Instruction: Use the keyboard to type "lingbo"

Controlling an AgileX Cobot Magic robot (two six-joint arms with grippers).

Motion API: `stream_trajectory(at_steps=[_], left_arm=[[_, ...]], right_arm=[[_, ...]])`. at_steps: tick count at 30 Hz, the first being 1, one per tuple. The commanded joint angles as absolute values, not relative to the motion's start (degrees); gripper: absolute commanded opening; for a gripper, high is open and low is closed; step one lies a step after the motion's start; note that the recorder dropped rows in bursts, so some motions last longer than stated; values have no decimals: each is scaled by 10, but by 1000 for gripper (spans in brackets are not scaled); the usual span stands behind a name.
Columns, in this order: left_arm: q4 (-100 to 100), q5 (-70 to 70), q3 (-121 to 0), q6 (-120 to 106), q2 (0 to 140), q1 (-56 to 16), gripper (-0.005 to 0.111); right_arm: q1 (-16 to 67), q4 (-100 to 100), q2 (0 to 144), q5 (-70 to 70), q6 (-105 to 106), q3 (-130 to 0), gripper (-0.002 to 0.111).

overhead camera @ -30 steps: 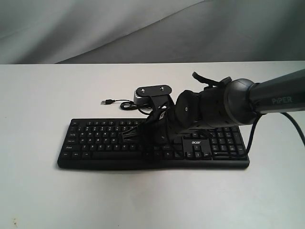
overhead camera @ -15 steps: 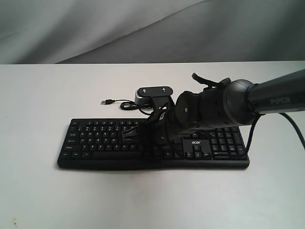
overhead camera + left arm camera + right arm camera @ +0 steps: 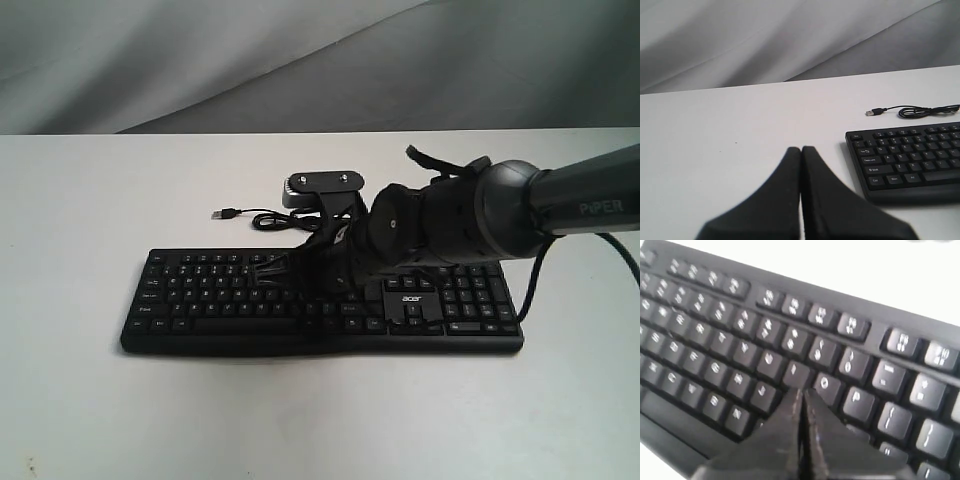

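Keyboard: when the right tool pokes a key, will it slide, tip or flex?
It probably won't tip: the keyboard is wide and lies flat on the table. Its one-piece plastic body should be stiff under the shut right tool. A sideways shove might slide it on the smooth surface; the thin, slack cable would hardly resist.

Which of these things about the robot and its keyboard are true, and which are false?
1. The right gripper is shut, with its tip over the keyboard. True.
2. The left gripper is pressing a key. False: it is off to the side of the keyboard and touches no key.
3. The USB plug is plugged into a computer. False: it lies loose on the table.
4. The keyboard is black with white letters. True.
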State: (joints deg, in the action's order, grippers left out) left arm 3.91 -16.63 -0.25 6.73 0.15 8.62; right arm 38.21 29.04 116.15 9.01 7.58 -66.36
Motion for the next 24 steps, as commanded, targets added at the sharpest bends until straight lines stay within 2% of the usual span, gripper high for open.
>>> stream_trajectory(at_steps=[1, 9, 24], left_arm=[[34, -164, 0, 70, 0, 87, 1], [34, -164, 0, 70, 0, 87, 1], [34, -164, 0, 70, 0, 87, 1]], right_arm=[[383, 287, 1142, 66, 80, -675, 0], [387, 284, 1178, 132, 102, -754, 0], [387, 231, 1194, 157, 41, -758, 0]])
